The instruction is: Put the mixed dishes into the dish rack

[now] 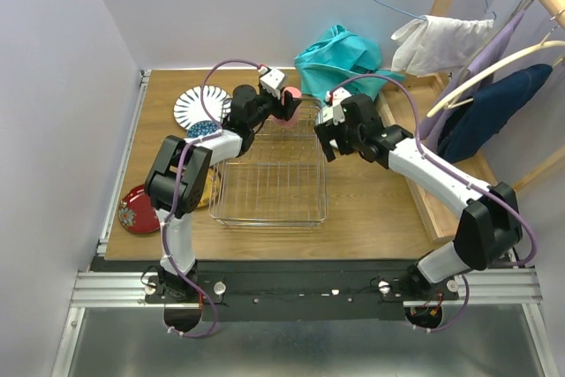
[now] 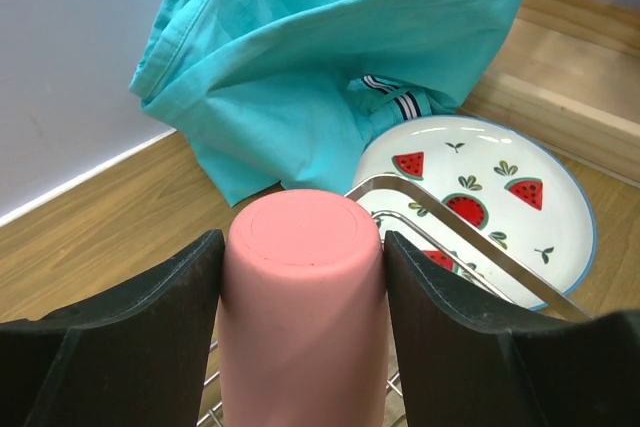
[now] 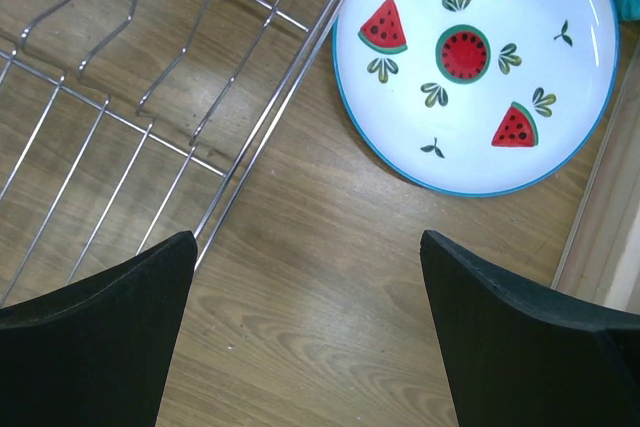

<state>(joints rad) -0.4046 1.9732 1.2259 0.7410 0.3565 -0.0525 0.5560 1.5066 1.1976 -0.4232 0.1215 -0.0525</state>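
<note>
My left gripper [image 1: 281, 105] is shut on the pink cup [image 1: 289, 101], held bottom-outward over the far edge of the silver wire dish rack [image 1: 269, 181]. In the left wrist view both fingers press the cup's [image 2: 300, 317] sides, above the rack's rim [image 2: 455, 230]. The white plate with red watermelon marks [image 3: 475, 67] lies flat on the table beside the rack's right edge [image 3: 262, 132]; it also shows in the left wrist view [image 2: 490, 197]. My right gripper [image 3: 305, 277] is open and empty above bare wood just short of that plate. The blue-striped plate [image 1: 198, 105], a patterned bowl [image 1: 204, 128] and a red saucer [image 1: 139, 210] lie left of the rack.
A teal cloth [image 1: 340, 57] is heaped at the back against the wall, just beyond the watermelon plate. A wooden clothes frame [image 1: 459, 86] with hanging garments stands at the right. A raised wooden ledge [image 3: 605, 217] runs along the plate's right side.
</note>
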